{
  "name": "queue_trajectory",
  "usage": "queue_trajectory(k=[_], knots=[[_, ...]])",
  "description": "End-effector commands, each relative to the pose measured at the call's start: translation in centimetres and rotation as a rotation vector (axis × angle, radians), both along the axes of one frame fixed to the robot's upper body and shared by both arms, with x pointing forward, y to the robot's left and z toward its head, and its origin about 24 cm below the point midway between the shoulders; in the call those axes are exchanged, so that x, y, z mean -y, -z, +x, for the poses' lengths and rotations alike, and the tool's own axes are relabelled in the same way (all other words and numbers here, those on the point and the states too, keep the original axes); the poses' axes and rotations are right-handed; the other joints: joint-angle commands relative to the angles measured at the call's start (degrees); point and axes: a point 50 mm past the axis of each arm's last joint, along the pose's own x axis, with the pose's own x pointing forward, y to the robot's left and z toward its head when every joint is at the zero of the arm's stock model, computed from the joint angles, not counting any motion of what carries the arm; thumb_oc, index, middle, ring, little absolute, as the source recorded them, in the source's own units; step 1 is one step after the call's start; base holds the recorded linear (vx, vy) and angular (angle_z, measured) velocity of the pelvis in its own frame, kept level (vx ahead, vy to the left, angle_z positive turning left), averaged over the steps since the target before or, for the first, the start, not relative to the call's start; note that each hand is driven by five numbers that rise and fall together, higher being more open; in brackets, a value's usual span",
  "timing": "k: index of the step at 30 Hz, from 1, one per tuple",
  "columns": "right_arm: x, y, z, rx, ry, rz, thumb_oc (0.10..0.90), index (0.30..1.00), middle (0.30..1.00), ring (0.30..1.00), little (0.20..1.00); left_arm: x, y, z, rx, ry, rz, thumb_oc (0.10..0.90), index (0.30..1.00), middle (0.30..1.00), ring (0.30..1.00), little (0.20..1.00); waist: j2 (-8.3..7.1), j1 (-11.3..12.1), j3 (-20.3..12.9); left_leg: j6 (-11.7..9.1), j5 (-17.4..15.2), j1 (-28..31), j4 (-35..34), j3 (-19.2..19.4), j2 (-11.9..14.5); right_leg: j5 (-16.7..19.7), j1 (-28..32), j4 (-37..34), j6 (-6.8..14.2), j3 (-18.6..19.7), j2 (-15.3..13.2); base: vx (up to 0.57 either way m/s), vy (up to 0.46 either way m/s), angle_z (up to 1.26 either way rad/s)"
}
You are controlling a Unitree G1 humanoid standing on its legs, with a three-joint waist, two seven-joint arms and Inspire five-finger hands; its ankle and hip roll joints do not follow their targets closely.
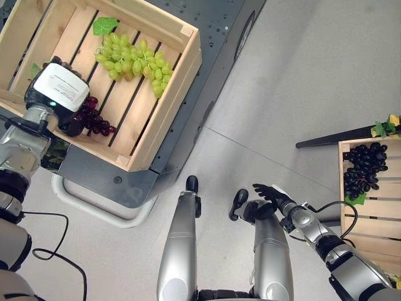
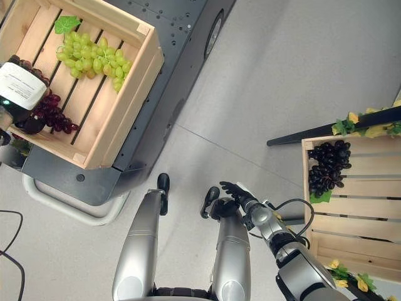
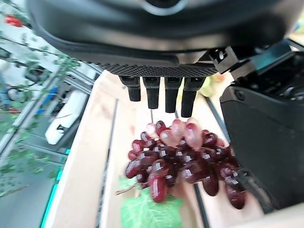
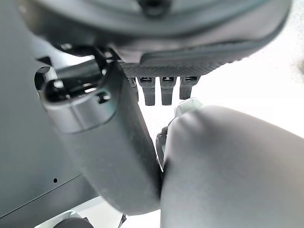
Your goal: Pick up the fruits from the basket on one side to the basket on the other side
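A bunch of red grapes (image 1: 97,122) (image 3: 180,156) lies on the slats near the front of the left wooden crate (image 1: 169,94). My left hand (image 1: 59,88) hovers right over the bunch, its fingers (image 3: 154,97) straight above it and its thumb (image 3: 261,128) beside it, open. Green grapes (image 1: 135,63) with a leaf lie farther back in the same crate. Black grapes (image 1: 364,168) rest in the right wooden crate (image 1: 376,213). My right hand (image 1: 269,194) hangs low between the crates, open and holding nothing.
The left crate stands on a dark grey cart (image 1: 188,132) with a white rounded base (image 1: 94,207). A black bar (image 1: 335,138) with green and yellow leaves (image 1: 385,127) runs behind the right crate. Grey floor lies between the crates.
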Motion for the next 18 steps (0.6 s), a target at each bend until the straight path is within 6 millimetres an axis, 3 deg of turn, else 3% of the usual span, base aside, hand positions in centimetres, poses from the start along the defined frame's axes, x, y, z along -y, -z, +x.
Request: queue_trajectory(k=[1,10,18], knots=[[4.7,0.28,-1.81,-0.031,0.053,-0.099,0.8,0.9,0.9,0.9,0.9,-1.61,-5.47,-1.42,0.116,-0.065,0.075,0.8,0.9,0.9,0.9,0.9,3.43,-0.5,-0.8,4.3,-0.3,4.2,-6.0,4.4,-2.1,5.4,3.0,-4.1,0.1,-1.1,-0.4,0.0,0.0,0.0],[4.26,-0.13,-1.45,-0.008,0.029,-0.076,0.8,0.9,0.9,0.9,0.9,-2.01,-5.44,-1.06,0.058,-0.14,0.07,0.8,0.9,0.9,0.9,0.9,2.21,-0.8,-0.8,4.2,0.1,0.4,-5.3,3.7,-1.9,5.7,-0.6,-3.0,0.1,-1.3,-0.2,-0.01,0.012,0.01],[4.07,-0.52,-1.09,0.021,0.036,-0.057,0.8,0.9,0.9,0.9,0.9,-1.69,-4.62,-0.49,-0.039,-0.164,0.019,0.8,0.9,0.9,0.9,0.9,2.16,-0.6,-0.8,4.4,0.2,-2.7,-4.4,3.3,-2.3,5.6,-3.5,-1.7,0.1,-1.8,-0.7,-0.02,0.009,0.03]])
